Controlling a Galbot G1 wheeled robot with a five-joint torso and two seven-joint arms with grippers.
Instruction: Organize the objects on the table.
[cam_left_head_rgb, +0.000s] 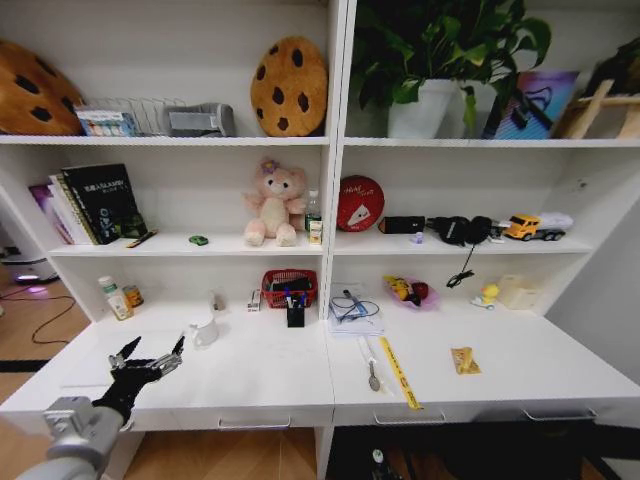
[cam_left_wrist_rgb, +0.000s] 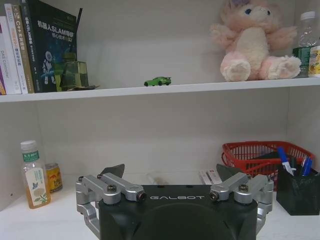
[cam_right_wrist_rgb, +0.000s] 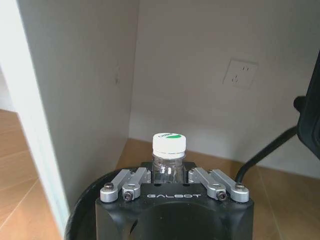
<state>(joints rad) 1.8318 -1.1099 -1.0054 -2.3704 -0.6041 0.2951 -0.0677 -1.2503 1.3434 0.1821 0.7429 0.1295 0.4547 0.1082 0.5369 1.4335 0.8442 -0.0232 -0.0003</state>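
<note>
Head view: left gripper (cam_left_head_rgb: 152, 357) hovers over the table (cam_left_head_rgb: 260, 380) at its left end, fingers spread, nothing held. Right wrist view: right gripper (cam_right_wrist_rgb: 173, 176) fingers clenched on a clear bottle (cam_right_wrist_rgb: 169, 159) with a white-green cap, above wood floor beside a white wall.

1. "GALBOT" stands in pale letters on the dark body of the left gripper (cam_left_wrist_rgb: 170, 176).
2. "GALBOT" also stands on the right gripper (cam_right_wrist_rgb: 169, 172).
3. "SLAM" shows on the black book (cam_left_wrist_rgb: 50, 45), far left shelf.
</note>
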